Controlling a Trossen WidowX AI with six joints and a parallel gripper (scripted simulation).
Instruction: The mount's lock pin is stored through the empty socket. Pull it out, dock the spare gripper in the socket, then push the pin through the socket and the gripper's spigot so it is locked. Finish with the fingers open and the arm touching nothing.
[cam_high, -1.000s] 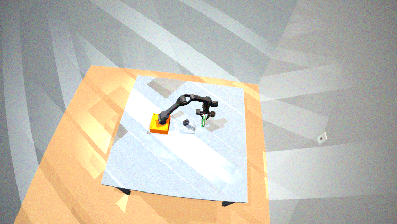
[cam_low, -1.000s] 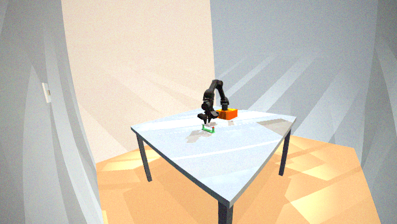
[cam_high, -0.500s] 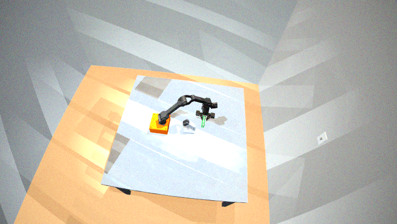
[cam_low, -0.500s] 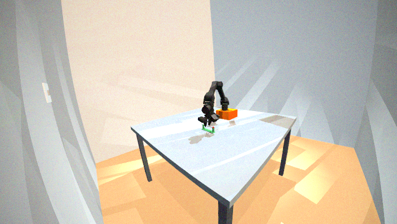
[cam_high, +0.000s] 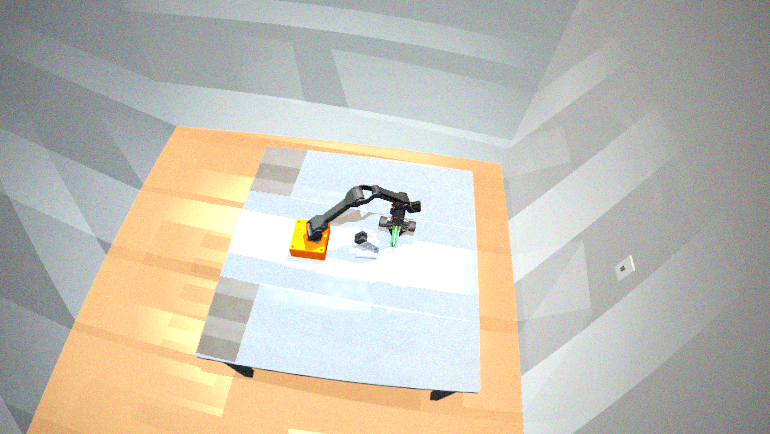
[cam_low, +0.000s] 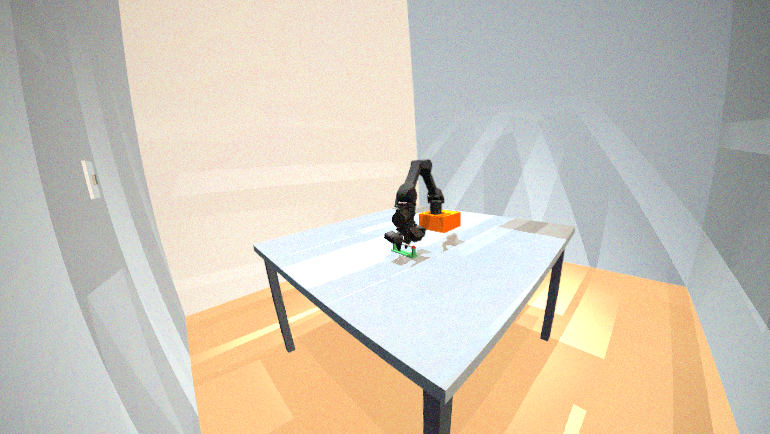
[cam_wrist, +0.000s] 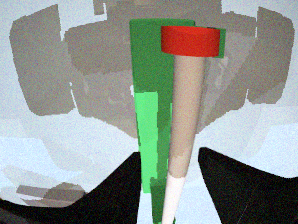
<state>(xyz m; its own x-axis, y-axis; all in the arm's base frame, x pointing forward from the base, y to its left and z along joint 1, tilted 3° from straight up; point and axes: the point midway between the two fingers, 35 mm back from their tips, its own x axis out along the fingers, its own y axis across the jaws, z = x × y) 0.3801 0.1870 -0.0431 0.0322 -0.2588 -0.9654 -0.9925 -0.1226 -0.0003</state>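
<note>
My gripper (cam_high: 395, 231) (cam_low: 404, 246) (cam_wrist: 170, 156) points down over the green holder (cam_high: 394, 240) (cam_low: 403, 252) (cam_wrist: 146, 125). Its black fingers are part open, one on each side of the pin's shaft, with a gap on both sides. The lock pin (cam_wrist: 187, 100) is a pale rod with a red head (cam_low: 414, 247) (cam_wrist: 190, 42), lying along the top of the green holder. A grey piece with a dark end (cam_high: 360, 237), seemingly the spare gripper, is tilted left of the holder in the top view. The arm hides it in the exterior view. The socket and spigot are too small to make out.
The arm's orange base (cam_high: 309, 240) (cam_low: 440, 221) stands on the pale table (cam_high: 350, 339) (cam_low: 431, 301), beyond the grey piece from the holder. The arm arches over from it. Shadows of the gripper fall around the holder.
</note>
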